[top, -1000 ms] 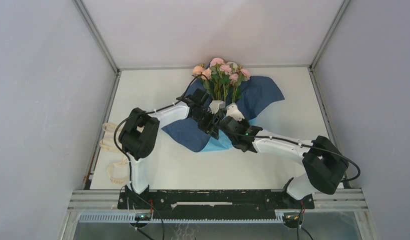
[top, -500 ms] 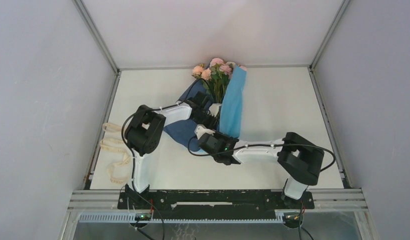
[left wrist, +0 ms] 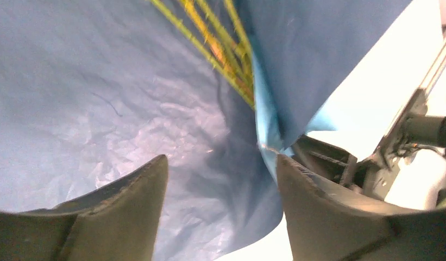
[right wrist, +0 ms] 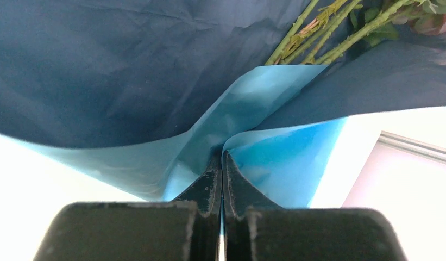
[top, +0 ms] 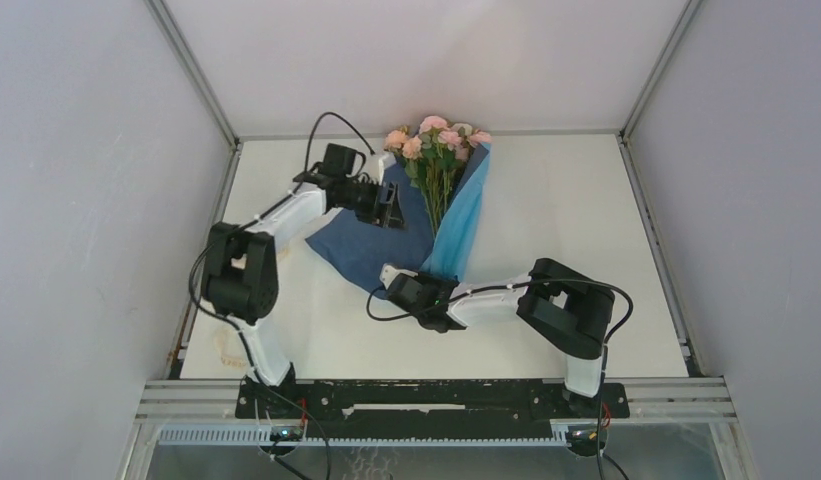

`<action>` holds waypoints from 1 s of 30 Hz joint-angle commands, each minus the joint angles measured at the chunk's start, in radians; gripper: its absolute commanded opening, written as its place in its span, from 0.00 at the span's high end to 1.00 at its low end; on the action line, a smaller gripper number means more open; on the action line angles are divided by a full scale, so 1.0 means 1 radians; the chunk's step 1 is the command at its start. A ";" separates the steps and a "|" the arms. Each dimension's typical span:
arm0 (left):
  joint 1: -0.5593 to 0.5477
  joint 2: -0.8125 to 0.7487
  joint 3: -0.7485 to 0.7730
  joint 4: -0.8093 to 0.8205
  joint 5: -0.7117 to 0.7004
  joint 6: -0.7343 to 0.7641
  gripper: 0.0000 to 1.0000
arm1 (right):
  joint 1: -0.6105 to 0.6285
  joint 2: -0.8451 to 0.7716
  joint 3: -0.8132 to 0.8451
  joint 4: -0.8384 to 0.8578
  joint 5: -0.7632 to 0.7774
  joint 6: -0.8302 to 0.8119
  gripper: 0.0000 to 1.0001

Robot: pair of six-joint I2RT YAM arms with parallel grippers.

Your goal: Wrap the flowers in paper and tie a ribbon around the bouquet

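While the right tool (right wrist: 221, 159) pinches a fold of the paper (top: 371, 245) low in the middle of the top view, a light blue flap stands up along the right side of the stems. The flowers (top: 438, 145) lie on the paper at the top middle of the table (top: 576, 200). The left tool (left wrist: 220, 163) is spread wide over the paper's dark side, left of the stems, holding nothing.

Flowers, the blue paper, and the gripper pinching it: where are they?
flowers (top: 438, 135): top view, on the pink blooms.
paper (top: 361, 245): top view, on its dark navy face.
right gripper (right wrist: 221, 159): right wrist view, between its fingertips, shut on the paper's fold.
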 commanded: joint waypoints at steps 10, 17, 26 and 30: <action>-0.208 0.065 0.296 0.044 0.003 0.024 0.00 | 0.022 -0.004 0.041 0.038 -0.006 -0.007 1.00; -0.223 0.189 0.425 0.006 -0.182 0.024 0.23 | 0.026 -0.012 0.042 0.016 -0.005 0.010 1.00; -0.172 0.164 0.415 -0.049 -0.259 0.047 1.00 | 0.037 -0.068 0.043 -0.048 0.001 0.028 0.82; -0.104 0.192 0.348 -0.014 -0.235 -0.007 1.00 | 0.044 -0.169 0.080 -0.194 -0.085 0.114 0.57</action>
